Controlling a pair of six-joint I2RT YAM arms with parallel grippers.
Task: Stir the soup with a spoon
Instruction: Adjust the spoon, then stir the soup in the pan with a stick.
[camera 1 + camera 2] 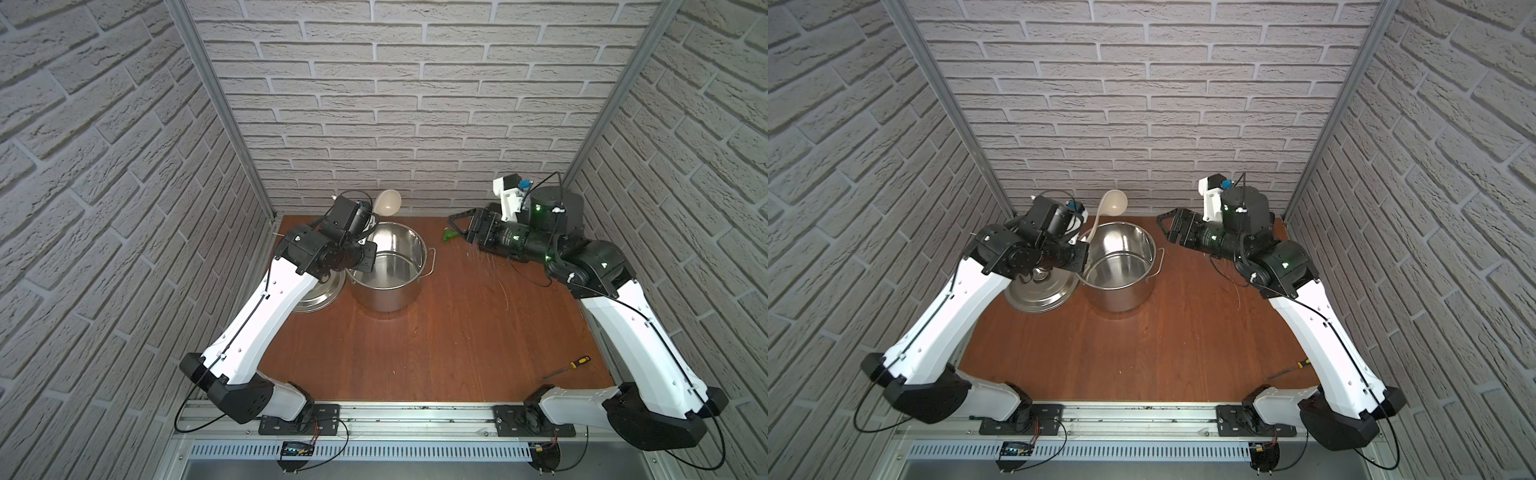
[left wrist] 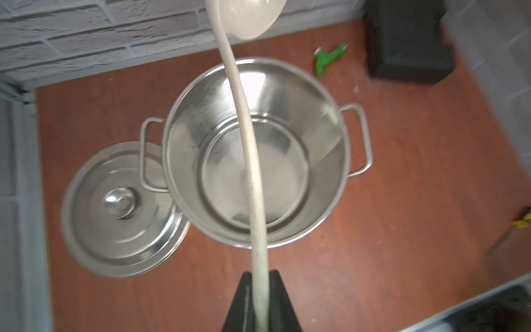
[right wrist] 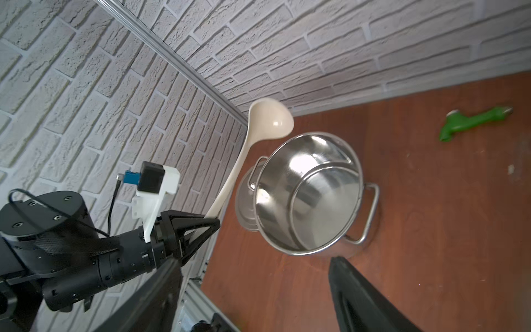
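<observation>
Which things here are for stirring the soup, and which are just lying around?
For the job:
- the spoon, held by the left gripper
- the steel pot, open
- the lid, lying beside the pot

Just lying about:
- the green plastic piece, near the back wall
- the screwdriver, near the front edge

Cream spoon (image 3: 271, 119) — silver pot (image 2: 324, 120) — red-brown wood-grain table (image 1: 415, 340)

Cream plastic spoon (image 3: 267, 120), deep round bowl uppermost, slim curved handle slanting upward, held aloft, clear of steel pot (image 3: 313, 152)
</observation>
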